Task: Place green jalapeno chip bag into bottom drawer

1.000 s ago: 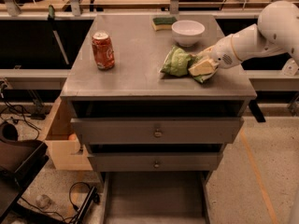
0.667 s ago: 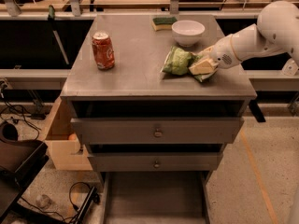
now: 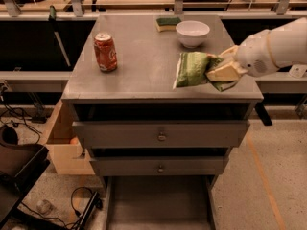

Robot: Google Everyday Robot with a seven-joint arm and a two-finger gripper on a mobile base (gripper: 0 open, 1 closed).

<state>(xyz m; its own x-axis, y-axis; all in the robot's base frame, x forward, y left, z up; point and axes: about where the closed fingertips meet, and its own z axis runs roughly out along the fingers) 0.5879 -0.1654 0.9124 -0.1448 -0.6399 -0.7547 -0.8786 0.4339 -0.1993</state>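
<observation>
One arm, one gripper (image 3: 215, 67), both in from the right edge of the camera view. White arm (image 3: 276, 49) sits over the right rim of the grey cabinet top (image 3: 139, 75).

Claw state: clenched on the green jalapeno chip bag (image 3: 191, 69). Tan fingers (image 3: 224, 73) pinch the bag's right end, and crumpled green shows above and below the lower finger.

Bag location: held in the air above the right-front part of the cabinet top, near the front edge, long axis roughly left-right, pale lettering facing up. Both ends are raised off the surface.

Items on top:
- red soda can (image 3: 105, 52), upright, left side, well apart from the bag
- white bowl (image 3: 192, 33), back right, behind the bag, near but not touching
- green-and-yellow sponge (image 3: 168, 23), back edge, just left of the bowl

Cabinet front: two grey drawer fronts, upper (image 3: 120, 134) and lower (image 3: 124, 167), each with a small round knob in the middle. Both stand slightly out from the frame, with dark gaps above them.

Bottom drawer (image 3: 158, 200): pulled out toward the camera at floor level, flat grey floor showing between thin side rails. Nothing visible in the part that is in view. Bag is well apart from it, up above the top.

Left of the cabinet: an open tan box (image 3: 61, 150) against its side, and black cables (image 3: 79, 202) on the floor.
</observation>
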